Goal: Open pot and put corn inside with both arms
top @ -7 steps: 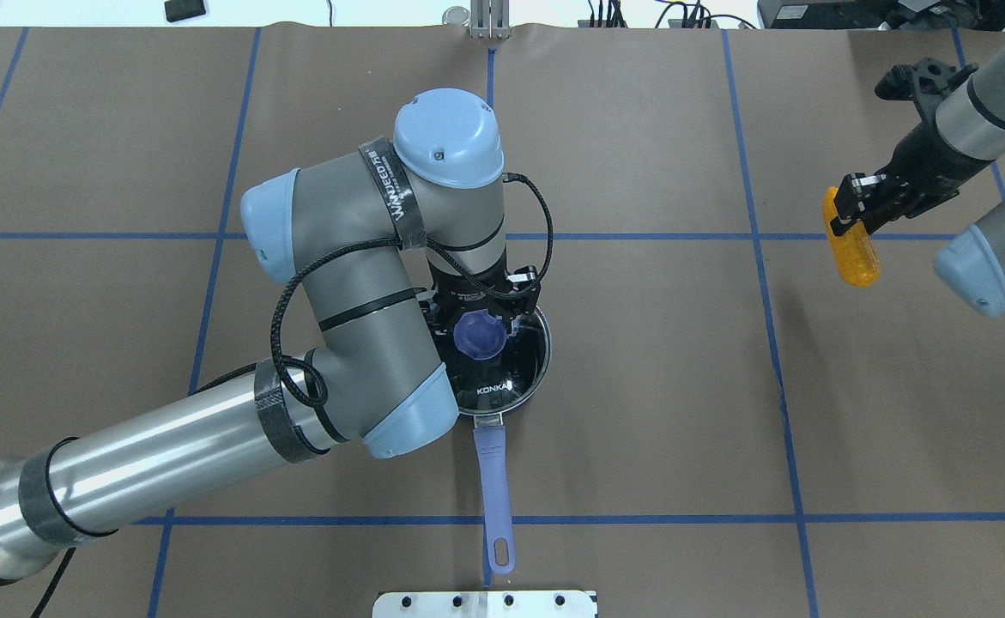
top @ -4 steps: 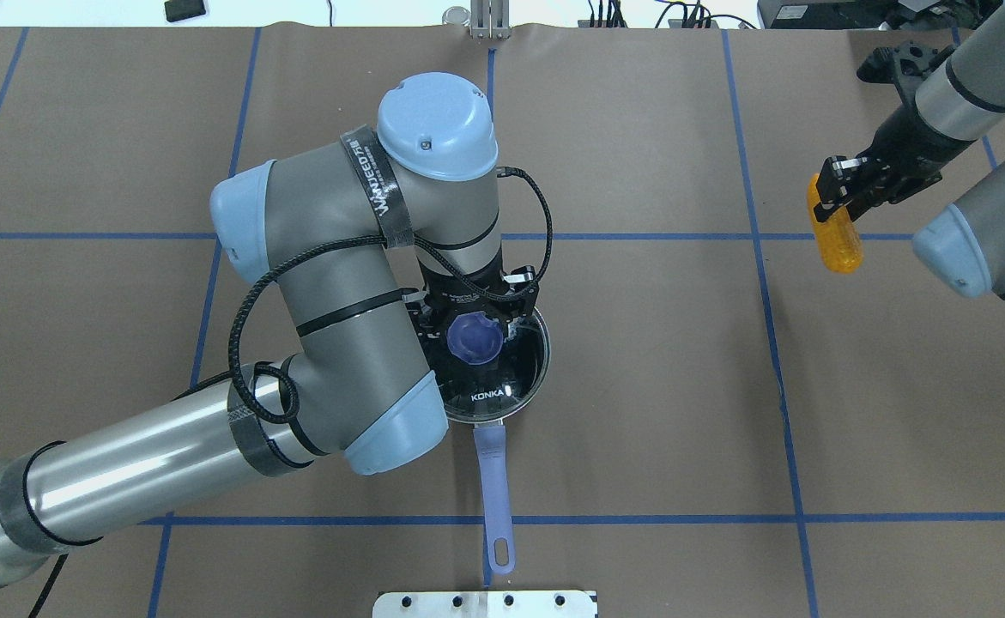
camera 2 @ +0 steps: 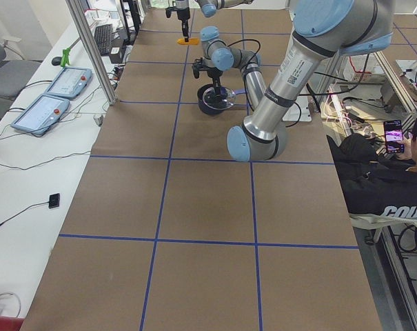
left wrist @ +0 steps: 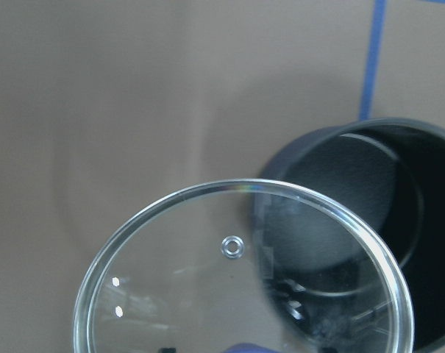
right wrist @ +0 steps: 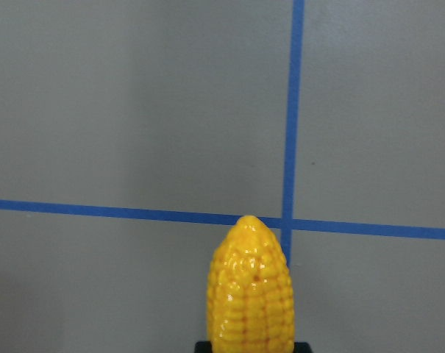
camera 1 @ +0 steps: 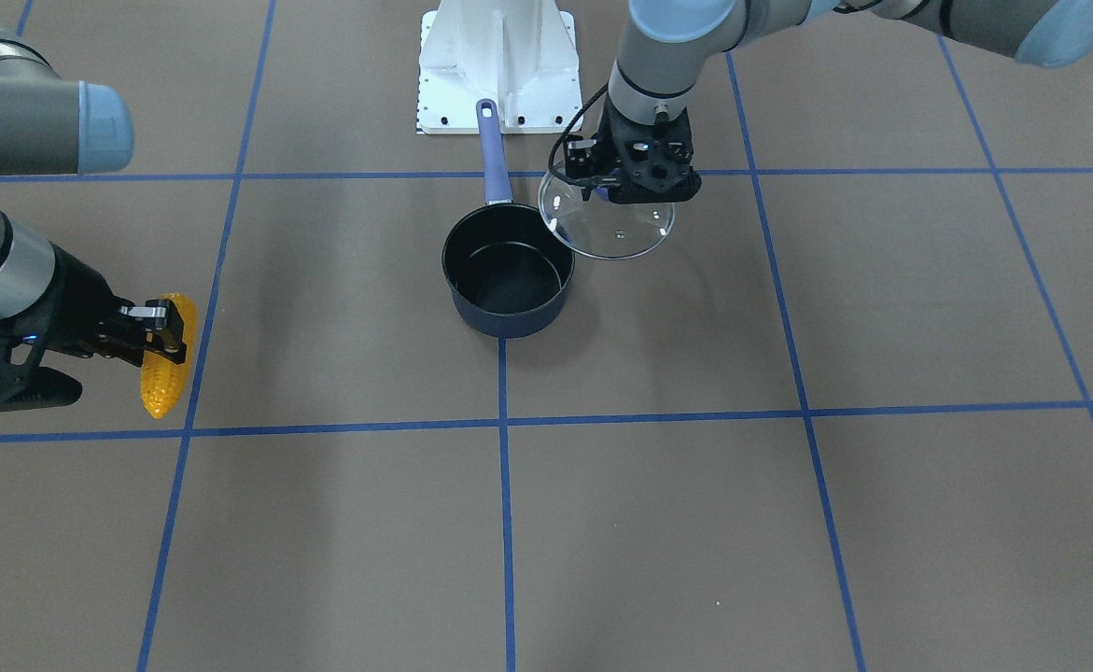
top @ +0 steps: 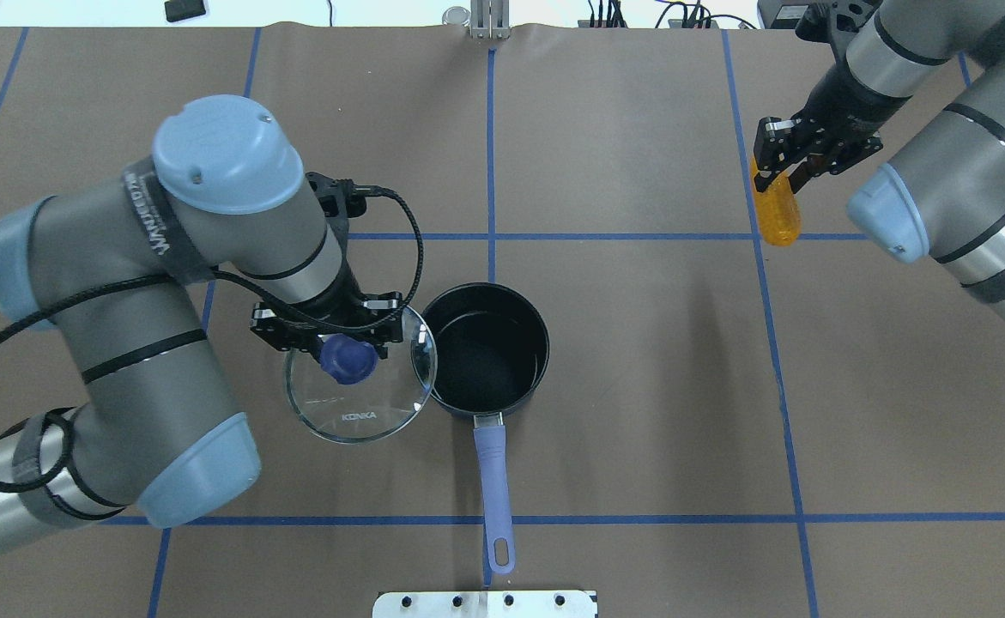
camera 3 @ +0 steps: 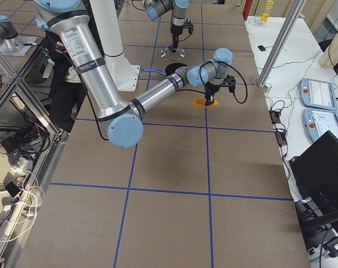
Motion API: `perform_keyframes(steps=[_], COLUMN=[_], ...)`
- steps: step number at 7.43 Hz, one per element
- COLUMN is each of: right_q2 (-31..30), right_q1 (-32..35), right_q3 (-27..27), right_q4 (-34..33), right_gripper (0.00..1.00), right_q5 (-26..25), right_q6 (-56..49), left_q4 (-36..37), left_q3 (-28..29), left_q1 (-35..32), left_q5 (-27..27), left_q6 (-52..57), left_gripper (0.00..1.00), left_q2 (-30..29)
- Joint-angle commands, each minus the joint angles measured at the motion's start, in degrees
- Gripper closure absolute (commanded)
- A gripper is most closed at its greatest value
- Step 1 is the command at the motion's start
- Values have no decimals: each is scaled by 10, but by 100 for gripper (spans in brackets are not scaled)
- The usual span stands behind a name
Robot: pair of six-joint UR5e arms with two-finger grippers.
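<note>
The dark blue pot (top: pixel 487 354) stands open and empty mid-table, its purple handle (top: pixel 493 481) pointing to the near edge; it also shows in the front view (camera 1: pixel 507 275). My left gripper (top: pixel 343 348) is shut on the blue knob (top: pixel 348 367) of the glass lid (top: pixel 356 408) and holds it in the air just left of the pot, its edge overlapping the pot's rim. The left wrist view shows the lid (left wrist: pixel 207 294) and the pot (left wrist: pixel 376 213) below. My right gripper (top: pixel 778 176) is shut on the corn (top: pixel 781 219), held above the table far right of the pot; the corn also shows in the right wrist view (right wrist: pixel 251 294).
Brown table cover with a blue tape grid (top: pixel 492 236). A white mounting plate (top: pixel 485 603) lies at the near edge past the handle's end. Cables and devices lie beyond the far edge. A seated person (camera 2: pixel 394 172) is by the robot's side.
My left gripper has lifted the lid off the pot and carried it left, uncovering the pot. My right gripper has moved the corn left and toward the far edge.
</note>
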Motion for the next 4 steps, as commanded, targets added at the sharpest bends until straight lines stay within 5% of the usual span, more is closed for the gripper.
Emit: perform_keyframes(steps=[1,4], right_q2=[47,113], right_q1=[-45,-103], right_q3=[0,2], right_q4=[-1,-1], right_gripper=[92,92], right_q5=[-32,-71], right_q6=[87,197], left_q4=[-2,-16], left_q3=[-63,-72], left_q1=[-31,-100], left_q5=[-2,-3], left_q6=[75,203], left_gripper=[45,45], left_q2=[93,180])
